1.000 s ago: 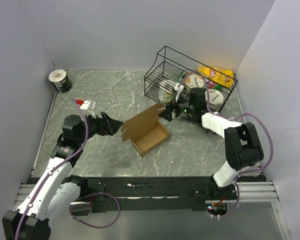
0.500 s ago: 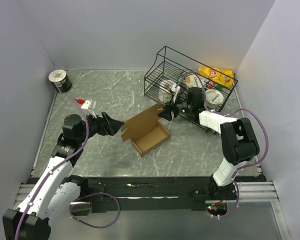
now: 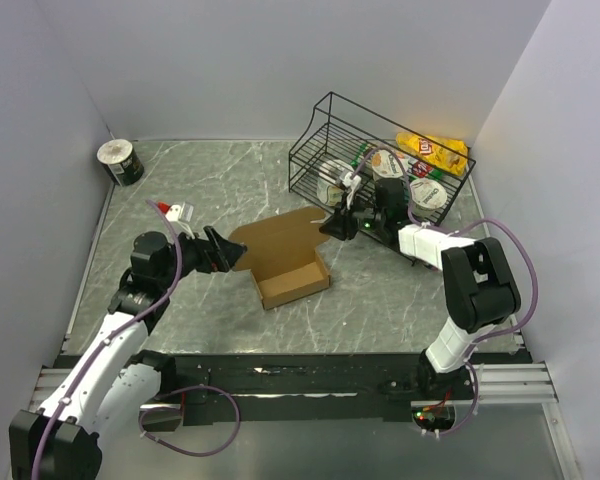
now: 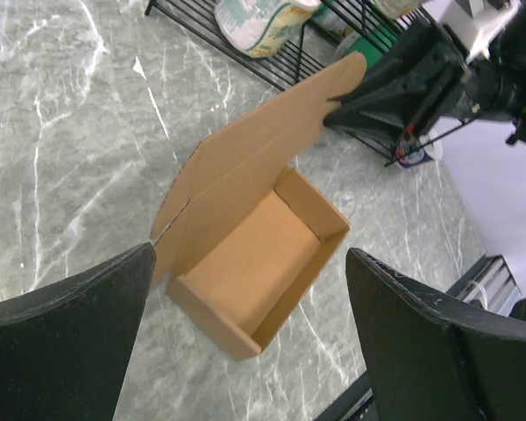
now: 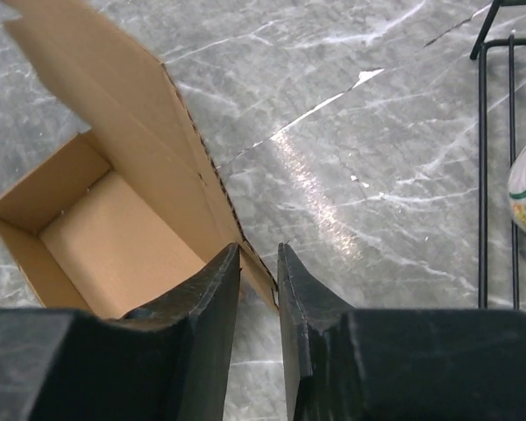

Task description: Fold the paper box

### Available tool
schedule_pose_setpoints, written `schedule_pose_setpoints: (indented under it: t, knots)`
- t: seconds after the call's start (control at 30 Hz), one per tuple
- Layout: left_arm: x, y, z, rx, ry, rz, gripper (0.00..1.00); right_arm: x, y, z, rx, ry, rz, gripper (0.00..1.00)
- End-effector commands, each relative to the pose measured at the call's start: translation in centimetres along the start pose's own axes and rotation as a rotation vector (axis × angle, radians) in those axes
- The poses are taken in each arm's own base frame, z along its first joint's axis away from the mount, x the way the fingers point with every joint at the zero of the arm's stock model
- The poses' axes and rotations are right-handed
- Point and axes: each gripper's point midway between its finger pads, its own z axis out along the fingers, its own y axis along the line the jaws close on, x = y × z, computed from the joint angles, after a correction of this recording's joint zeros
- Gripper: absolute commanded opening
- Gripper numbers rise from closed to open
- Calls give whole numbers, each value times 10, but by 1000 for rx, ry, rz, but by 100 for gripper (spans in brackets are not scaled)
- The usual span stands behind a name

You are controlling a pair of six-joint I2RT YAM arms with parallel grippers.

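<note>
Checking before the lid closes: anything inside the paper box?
Nothing visible inside the paper box: both wrist views show bare brown floor. The jaws of the right gripper cover one inner corner in that wrist's view.

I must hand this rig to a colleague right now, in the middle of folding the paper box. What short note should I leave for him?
Left gripper: open wide at the left end of the paper box; whether it touches is unclear.
Right gripper: jaws almost together, pinching the edge of the lid flap at its right end.
Box: middle of the table, in front of the wire basket.
Done: the tray walls stand up; the tray is empty.
Left: bring the raised lid down over the tray and tuck it in. The left gripper could probably steady the tray.
</note>
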Motion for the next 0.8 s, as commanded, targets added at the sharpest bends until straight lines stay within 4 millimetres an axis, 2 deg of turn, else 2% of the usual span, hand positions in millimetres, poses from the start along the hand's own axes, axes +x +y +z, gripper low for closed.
schedule_pose_setpoints:
  t: [0.0, 0.1, 0.2, 0.33, 0.37, 0.4, 0.47, 0.53, 0.6, 0.63, 0.67, 0.73, 0.77]
  knots:
    - [-20, -3, 7, 14, -80, 7, 96, -12, 11, -6, 4, -36, -24, 30]
    - [-25, 0, 8, -2, -102, 17, 96, -8, 16, -10, 1, -44, -10, 29]
    - [-27, 3, 9, -5, -126, 37, 96, -5, 21, -14, 7, -48, 3, 13]
    - [-24, 10, 13, 1, -172, 38, 96, -6, 23, -16, 11, -54, 2, 14]
    - [-16, 18, 14, -10, -169, 31, 96, -6, 22, -16, 14, -54, 2, 14]
    - [-24, 14, 14, 13, -221, 34, 96, -7, 22, -16, 14, -54, 1, 14]
    - [-18, 21, 14, 14, -240, 30, 96, -7, 22, -16, 13, -53, 0, 14]
    - [-23, 21, 15, 32, -275, 53, 96, -8, 23, -17, 10, -55, -4, 14]
    - [-17, 31, 18, 26, -272, 79, 96, -10, 24, -17, 5, -55, -7, 14]
    - [-27, 27, 16, 55, -323, 116, 96, -9, 24, -17, 2, -51, -7, 14]
    - [-20, 37, 18, 48, -305, 118, 96, -9, 24, -17, 1, -47, -9, 14]
    - [-26, 37, 17, 79, -342, 170, 96, -9, 26, -18, -10, -42, -11, 14]
    - [-25, 46, 20, 71, -329, 172, 96, -10, 26, -18, -11, -41, -14, 14]
